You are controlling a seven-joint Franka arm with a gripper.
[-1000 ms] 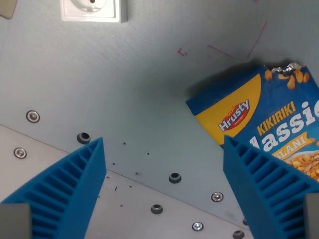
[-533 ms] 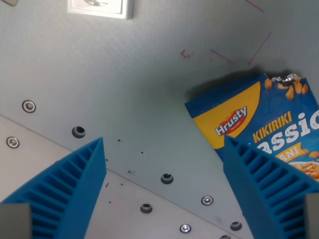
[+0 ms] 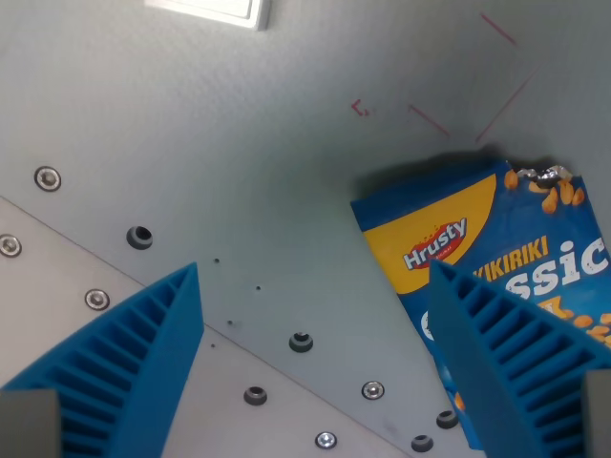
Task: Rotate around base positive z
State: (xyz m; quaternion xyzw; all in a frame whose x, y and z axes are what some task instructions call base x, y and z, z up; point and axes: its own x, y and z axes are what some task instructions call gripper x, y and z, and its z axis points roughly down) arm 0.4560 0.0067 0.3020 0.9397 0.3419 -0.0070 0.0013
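My gripper (image 3: 313, 286) is open and empty, its two blue ribbed fingers (image 3: 134, 358) coming up from the bottom corners of the wrist view. A blue and yellow Hrusty peanut bag (image 3: 477, 253) lies flat on the grey table at the wrist view's right, partly behind the right finger. Its torn foil corner points up. The gripper hovers above the table and touches nothing.
A white socket plate (image 3: 215, 10) is cut off at the top edge. A seam with a row of screws and holes (image 3: 301, 342) runs diagonally across the lower part. Thin red marks (image 3: 425, 119) are drawn on the table above the bag.
The whole scene has turned and shifted in the picture: the socket slid up and right, partly out of view, the screw row moved left. The camera has rotated; the bag itself has not moved.
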